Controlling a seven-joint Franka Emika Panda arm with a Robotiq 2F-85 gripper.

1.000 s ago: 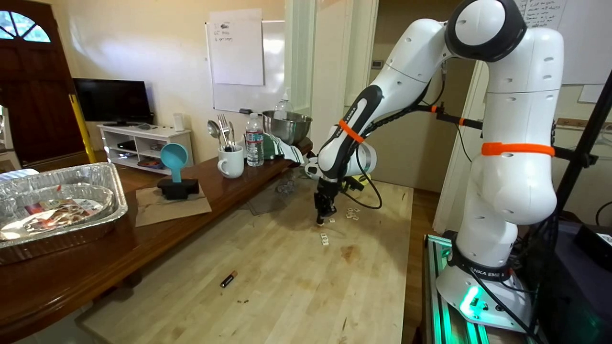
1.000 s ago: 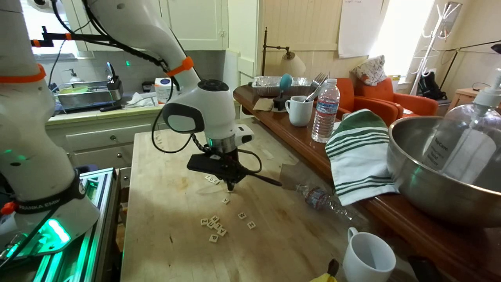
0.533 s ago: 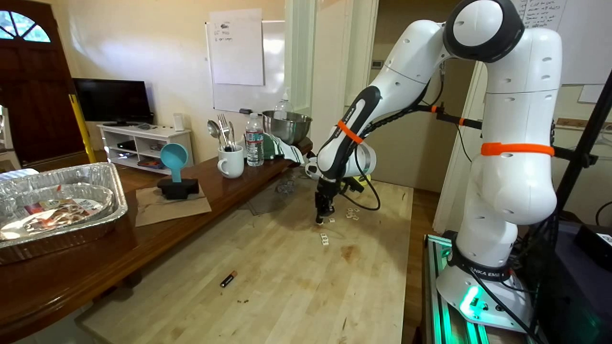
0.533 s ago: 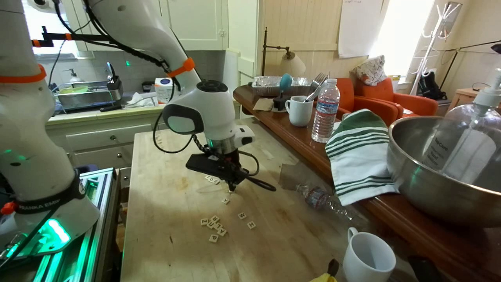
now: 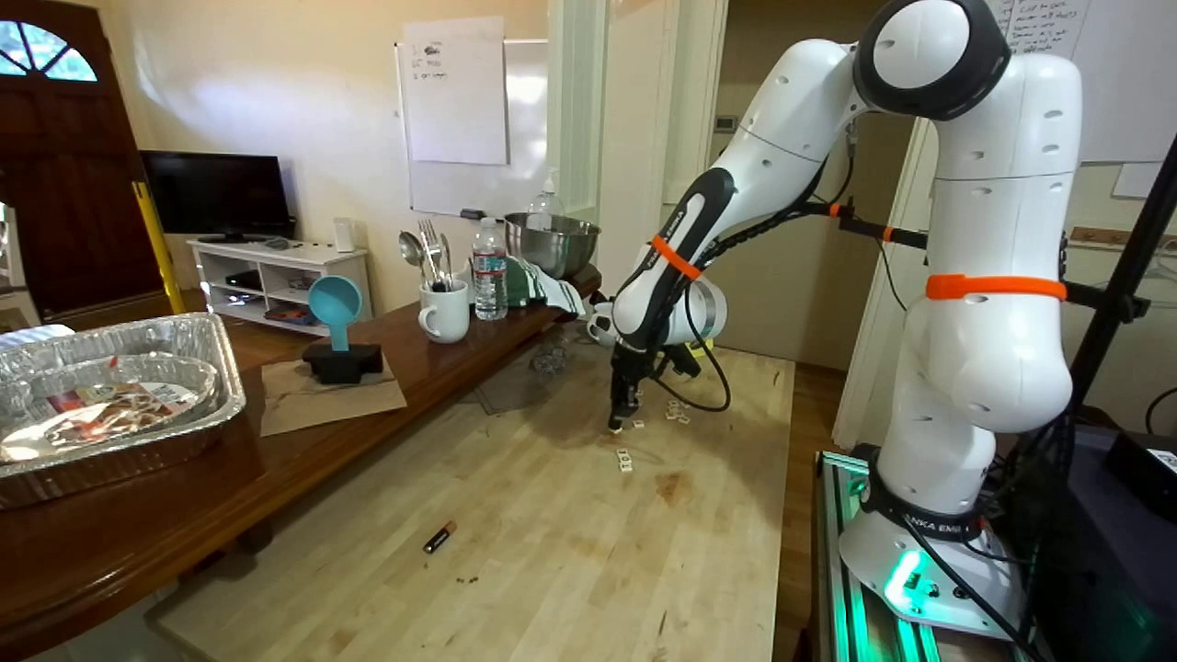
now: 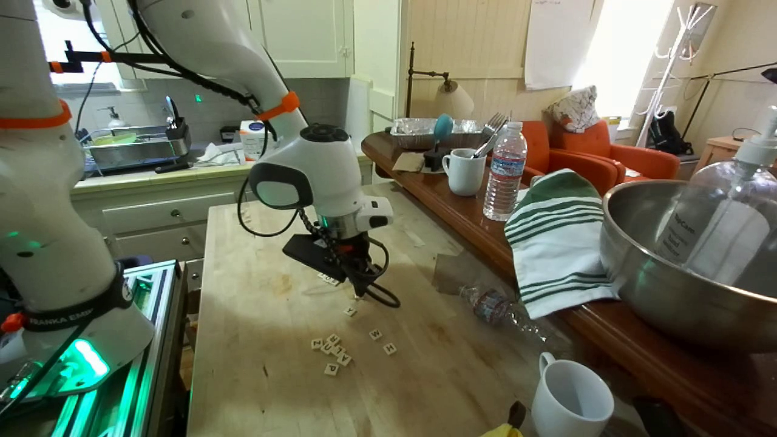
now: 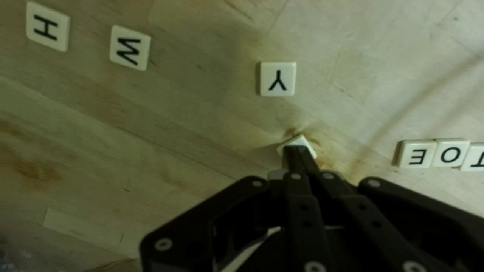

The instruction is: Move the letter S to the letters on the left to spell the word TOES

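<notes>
Wrist view: E tile [image 7: 417, 154] on the counter [image 5: 552, 552], O tile [image 7: 450, 152] and T tile [image 7: 474, 158] in line to its right, upside down; TOE done. Loose tile [image 7: 300, 139], face hidden, presumably the S, lies left of the E tile, apart from it, askew. Tool [image 7: 296, 149] closed, no gap seen; seems to press the tile, not pinch it. Remaining: bring S against the E tile's free side, square it up.
</notes>
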